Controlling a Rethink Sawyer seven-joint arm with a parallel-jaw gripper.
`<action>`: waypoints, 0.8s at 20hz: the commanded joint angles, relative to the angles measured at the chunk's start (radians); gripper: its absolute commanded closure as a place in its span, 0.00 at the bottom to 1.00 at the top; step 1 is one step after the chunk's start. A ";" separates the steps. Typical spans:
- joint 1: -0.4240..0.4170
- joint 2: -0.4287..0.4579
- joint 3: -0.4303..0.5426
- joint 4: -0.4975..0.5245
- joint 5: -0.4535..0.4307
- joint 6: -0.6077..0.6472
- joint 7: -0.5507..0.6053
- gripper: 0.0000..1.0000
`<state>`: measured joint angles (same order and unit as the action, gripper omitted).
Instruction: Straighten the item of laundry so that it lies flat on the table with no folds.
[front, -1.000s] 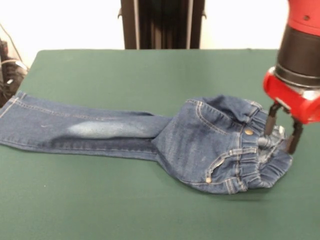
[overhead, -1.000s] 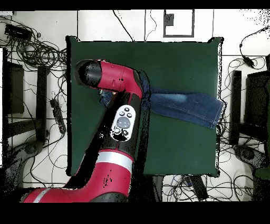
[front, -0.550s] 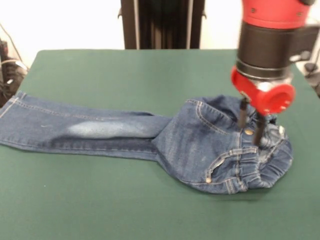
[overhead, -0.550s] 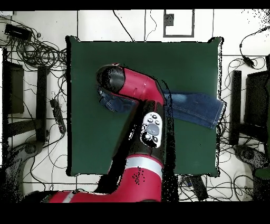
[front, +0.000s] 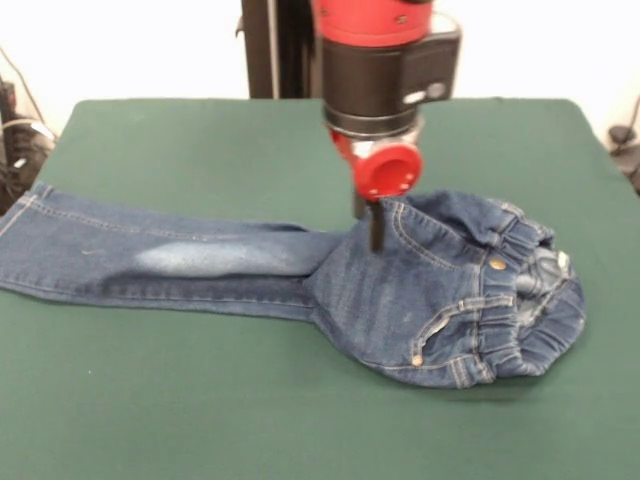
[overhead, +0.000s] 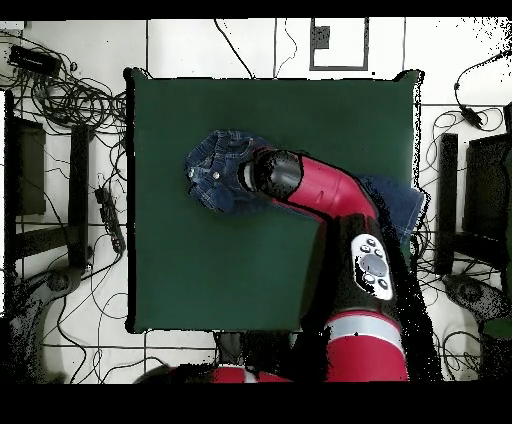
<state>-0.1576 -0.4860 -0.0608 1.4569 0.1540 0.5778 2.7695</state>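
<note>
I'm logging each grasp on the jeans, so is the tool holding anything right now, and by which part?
No, it holds nothing. The tool stands at the seat of the jeans, near where the legs begin, but it does not grip the denim.

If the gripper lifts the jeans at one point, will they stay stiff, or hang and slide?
The jeans would probably hang limp: the waist end already lies bunched and folded over itself. The long leg, flat on the table, would likely drag behind rather than lift. The felt-like top may resist sliding. The gripper stands over the seat.
</note>
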 joint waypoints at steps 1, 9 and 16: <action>-0.041 0.034 0.196 0.130 -0.108 0.013 -0.269 0.00; -0.142 0.091 0.242 0.054 -0.239 0.084 -0.308 0.00; -0.249 0.098 0.272 -0.025 -0.382 0.187 -0.420 0.00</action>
<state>-0.3577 -0.4628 0.0726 1.4529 -0.1140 0.5947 2.7693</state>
